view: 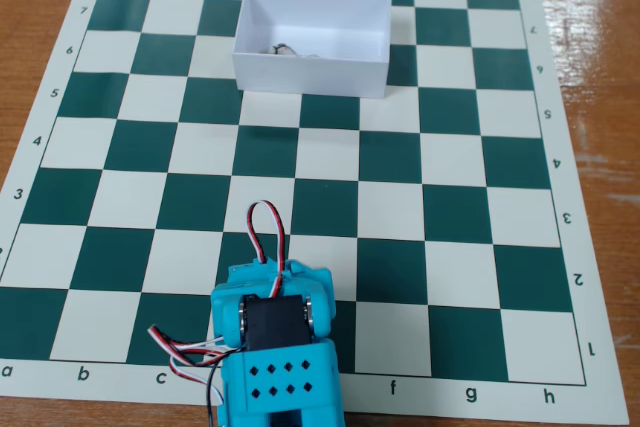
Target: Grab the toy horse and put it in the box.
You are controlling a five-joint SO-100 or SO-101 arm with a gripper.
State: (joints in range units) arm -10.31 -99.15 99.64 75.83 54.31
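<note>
1. Turquoise plastic is all I get of my arm (275,347) in the fixed view: it sits folded low at the bottom edge of the board, a black motor block in its middle and red, white and black wires looping above and off to the left. I cannot tell whether the gripper's fingers are apart or together, because they are tucked out of sight under the arm's body.
2. The arm sits well apart from the box, several rows of squares between them.
3. The chessboard (430,162) is a green-and-cream mat on a brown wooden table (590,37). I read letters a to h along its near edge and numbers along both sides; the far edge's letters appear upside down.
4. The box (312,65) is white and open-topped, standing near the far edge.
5. The toy horse (281,48) lies inside it, against the near wall toward the left: small, grey and white with darker marks; finer detail is too small to make out.
</note>
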